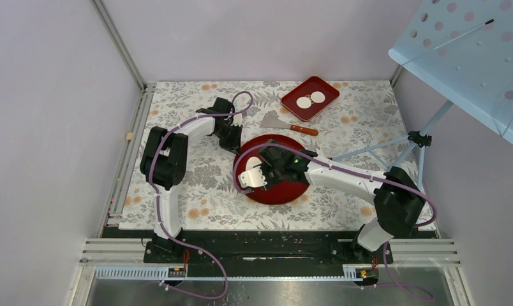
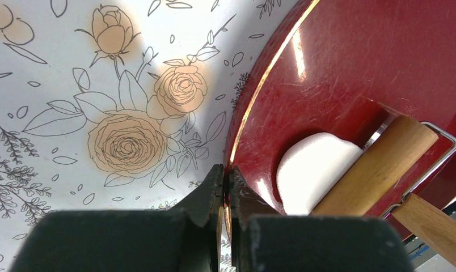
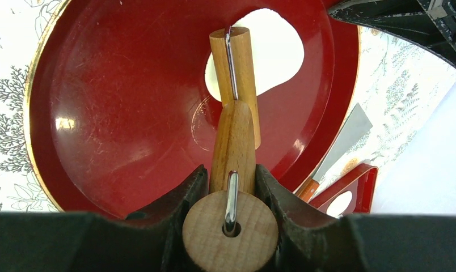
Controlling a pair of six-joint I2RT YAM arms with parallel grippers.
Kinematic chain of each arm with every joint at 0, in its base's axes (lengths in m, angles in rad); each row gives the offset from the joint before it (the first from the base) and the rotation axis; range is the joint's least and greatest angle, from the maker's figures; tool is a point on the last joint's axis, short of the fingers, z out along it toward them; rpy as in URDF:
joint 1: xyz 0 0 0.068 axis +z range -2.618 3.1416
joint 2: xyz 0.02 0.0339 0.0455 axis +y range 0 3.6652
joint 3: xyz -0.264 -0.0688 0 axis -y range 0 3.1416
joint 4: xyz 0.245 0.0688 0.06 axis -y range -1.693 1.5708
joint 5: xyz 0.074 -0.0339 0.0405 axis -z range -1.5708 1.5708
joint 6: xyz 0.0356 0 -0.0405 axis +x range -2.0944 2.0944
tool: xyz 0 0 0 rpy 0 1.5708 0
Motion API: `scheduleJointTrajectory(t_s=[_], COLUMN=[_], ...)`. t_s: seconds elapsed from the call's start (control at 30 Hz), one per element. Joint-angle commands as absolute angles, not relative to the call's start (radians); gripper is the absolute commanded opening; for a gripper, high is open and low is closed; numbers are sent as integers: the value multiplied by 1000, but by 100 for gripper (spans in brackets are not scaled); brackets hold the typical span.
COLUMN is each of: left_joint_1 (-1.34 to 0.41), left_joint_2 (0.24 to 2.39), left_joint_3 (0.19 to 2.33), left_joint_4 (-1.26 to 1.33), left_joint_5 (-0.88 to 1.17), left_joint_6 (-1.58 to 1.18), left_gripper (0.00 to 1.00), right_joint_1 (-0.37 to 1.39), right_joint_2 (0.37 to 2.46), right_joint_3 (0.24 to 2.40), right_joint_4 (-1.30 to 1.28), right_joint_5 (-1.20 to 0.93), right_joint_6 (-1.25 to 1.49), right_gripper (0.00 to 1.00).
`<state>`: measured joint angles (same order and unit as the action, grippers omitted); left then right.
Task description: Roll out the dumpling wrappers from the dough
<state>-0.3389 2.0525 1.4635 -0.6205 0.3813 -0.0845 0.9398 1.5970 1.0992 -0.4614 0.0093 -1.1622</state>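
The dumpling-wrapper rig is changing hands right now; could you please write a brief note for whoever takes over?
Left gripper: shut on the rim of the round red lacquer plate, apparently steadying it.
Right gripper: shut on the handle of the small wooden roller, whose barrel lies over the edge of the flattened white dough patch on that plate.
Done: two thin white round wrappers lie in the small red rectangular tray at the far side. A metal spatula with a wooden handle lies beside it.
Left: probably roll the dough thinner, then shape further wrappers.
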Motion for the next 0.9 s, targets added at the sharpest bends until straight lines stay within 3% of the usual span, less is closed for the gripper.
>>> scheduleJointTrajectory(t_s=[0.0,0.87], left_joint_1=[-342,-341], left_joint_2=[2063,2060], left_joint_3=[1442,1439], left_joint_4=[-550,-546], left_joint_5=[299,294], left_joint_6=[-103,-104], left_gripper=[0,0], right_joint_1=[956,954], right_joint_2=[1695,1684], right_joint_3=[987,968], right_joint_4=[-923,-1016], right_joint_5=[-124,-197], right_joint_6=[-1100,-1078], right_gripper=[0,0])
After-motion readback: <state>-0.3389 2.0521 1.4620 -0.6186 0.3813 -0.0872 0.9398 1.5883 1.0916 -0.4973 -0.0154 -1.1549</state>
